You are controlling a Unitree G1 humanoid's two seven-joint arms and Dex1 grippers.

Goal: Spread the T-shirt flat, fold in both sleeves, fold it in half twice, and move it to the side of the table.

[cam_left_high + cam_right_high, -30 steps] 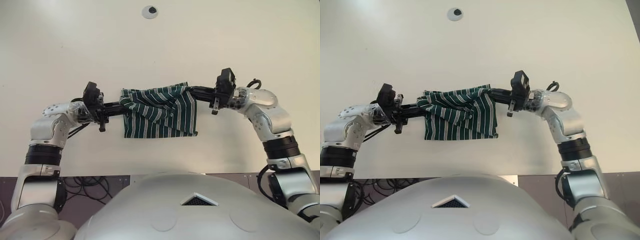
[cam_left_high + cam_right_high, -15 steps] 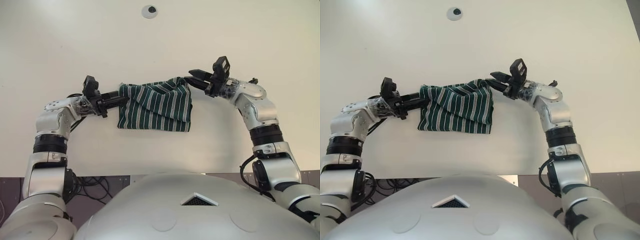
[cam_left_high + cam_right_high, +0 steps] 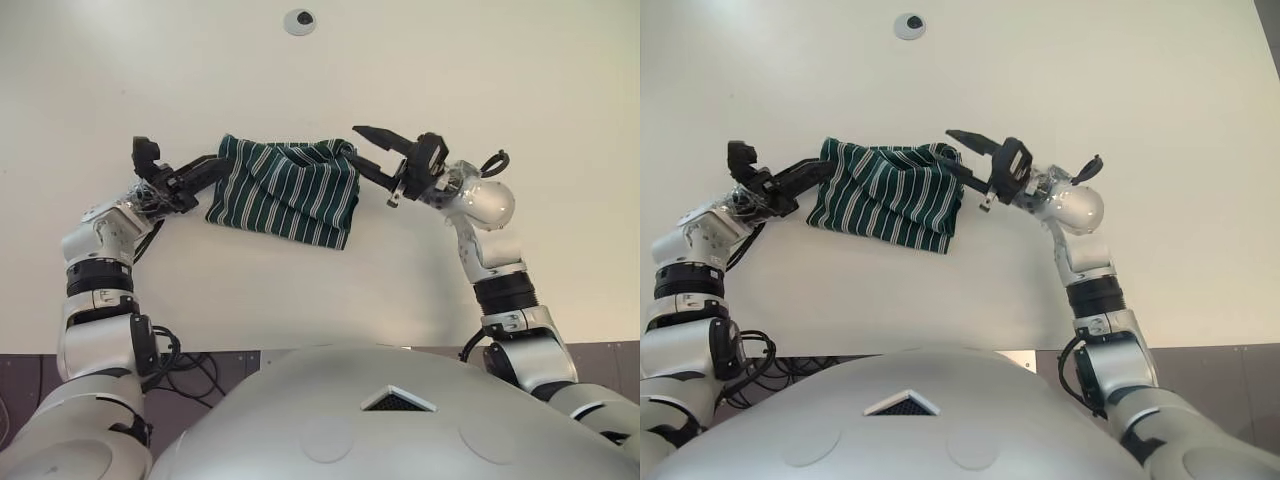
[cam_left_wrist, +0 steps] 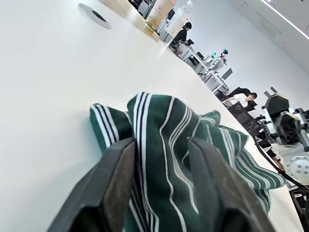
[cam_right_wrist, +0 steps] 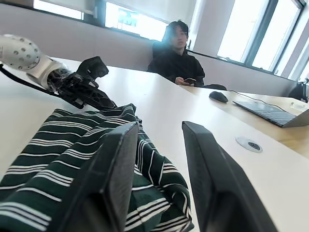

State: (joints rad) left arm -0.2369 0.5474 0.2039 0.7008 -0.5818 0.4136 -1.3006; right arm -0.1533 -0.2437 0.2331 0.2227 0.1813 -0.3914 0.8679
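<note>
Tabletop (image 3: 520, 60): pale and broad. We take its round cable port (image 3: 299, 22), set in the far part, as our mark for every place below.

T-shirt (image 3: 285, 190): a green, white-striped bundle, several layers thick. It rests on the tabletop on the near side of the cable port, almost in line with it and well apart from it. A second ago it is drawn out between the two claws, farther from the port and a little more to our right. Now it sits closer to the port, slightly turned and slumped into a compact heap. We judge the folding unfinished and the move to the side not yet begun. That move is still to come, since the bundle is still close to the port's line and not at either side edge.

Left claw (image 3: 212, 170): near side of the port, off to its left, at the bundle's left end. It is released, with its fingers (image 4: 116, 183) standing on either side of a raised fold of cloth. Over the last second it draws left and toward the port.

Right claw (image 3: 352, 144): near side of the port, slightly to its right, at the bundle's other end. It is released, and its upper finger stands clear of the cloth. A second ago it is clenched on that corner.

Both claws: with neither one gripping, we judge the bundle can only be nudged. A fresh grasp or a push is needed to reach the side.
</note>
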